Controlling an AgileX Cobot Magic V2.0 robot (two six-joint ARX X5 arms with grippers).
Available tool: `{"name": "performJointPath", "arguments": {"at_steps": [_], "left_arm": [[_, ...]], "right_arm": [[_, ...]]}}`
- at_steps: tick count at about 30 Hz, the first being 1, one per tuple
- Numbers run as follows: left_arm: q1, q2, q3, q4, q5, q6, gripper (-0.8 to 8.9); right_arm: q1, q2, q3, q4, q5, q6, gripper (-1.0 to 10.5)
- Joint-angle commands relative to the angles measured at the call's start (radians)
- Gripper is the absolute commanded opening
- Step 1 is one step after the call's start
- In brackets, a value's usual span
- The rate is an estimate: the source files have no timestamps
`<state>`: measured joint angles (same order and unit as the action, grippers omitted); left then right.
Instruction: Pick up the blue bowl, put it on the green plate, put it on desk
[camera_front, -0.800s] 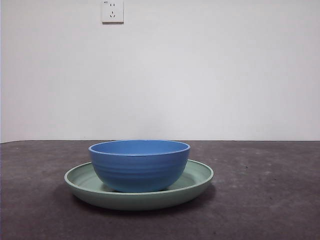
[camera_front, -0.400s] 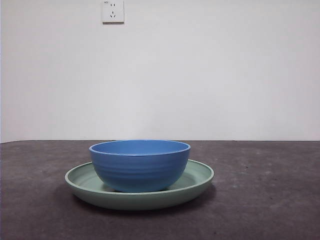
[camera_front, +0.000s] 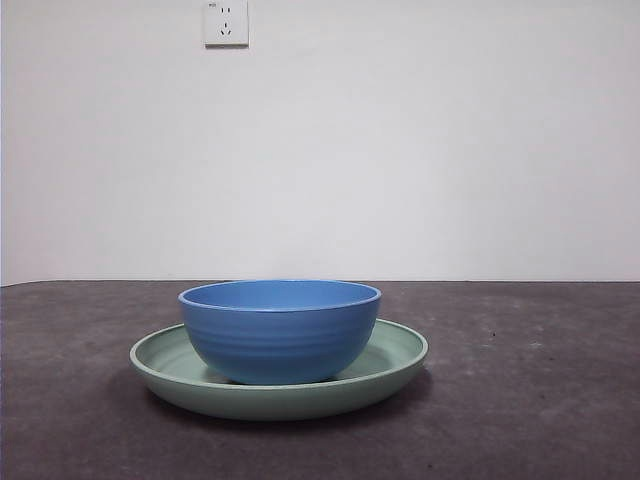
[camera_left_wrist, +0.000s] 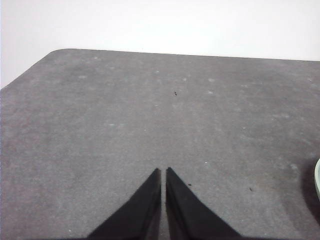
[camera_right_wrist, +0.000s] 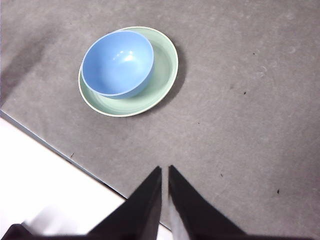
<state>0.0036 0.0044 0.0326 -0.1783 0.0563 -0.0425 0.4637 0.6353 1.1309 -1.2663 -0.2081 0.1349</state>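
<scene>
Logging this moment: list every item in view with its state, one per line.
Blue bowl: upright, empty, resting on the plate.
Green plate: flat on the desk, bowl on it.
Left gripper: shut, holding nothing, above bare desk.
Right gripper: shut, holding nothing, away from the bowl.

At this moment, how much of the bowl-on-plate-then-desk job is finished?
Done: the blue bowl sits upright inside the green plate, toward one side of it. In hand: nothing; the left gripper and right gripper are both shut, empty and away from the dishes. Left: if the bowl must return to the desk, that step remains.
</scene>
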Motion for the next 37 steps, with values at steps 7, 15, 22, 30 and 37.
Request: {"name": "performJointPath", "arguments": {"at_steps": [7,15,22,30,37], "left_arm": [[-0.001,-0.001,-0.021,-0.008,-0.005,0.008,0.19],[-0.001,-0.001,-0.021,-0.008,-0.005,0.008,0.19],[-0.001,-0.001,-0.021,-0.008,-0.005,0.008,0.19],[-0.001,-0.001,-0.021,-0.008,-0.005,0.008,0.19],[-0.001,-0.001,-0.021,-0.008,-0.005,0.008,0.19]], "right_arm": [[-0.150,-0.104,-0.112,0.203,0.001,-0.137,0.2],[-0.359,-0.354,-0.595,0.837,0.006,-0.180,0.2],[-0.441,-0.519,-0.935,1.126,0.055,-0.180,0.2],[-0.455,-0.615,-1.112,1.150,0.052,-0.169,0.2],[-0.455,-0.632,-1.120,1.096,0.060,-0.172,0.2]]}}
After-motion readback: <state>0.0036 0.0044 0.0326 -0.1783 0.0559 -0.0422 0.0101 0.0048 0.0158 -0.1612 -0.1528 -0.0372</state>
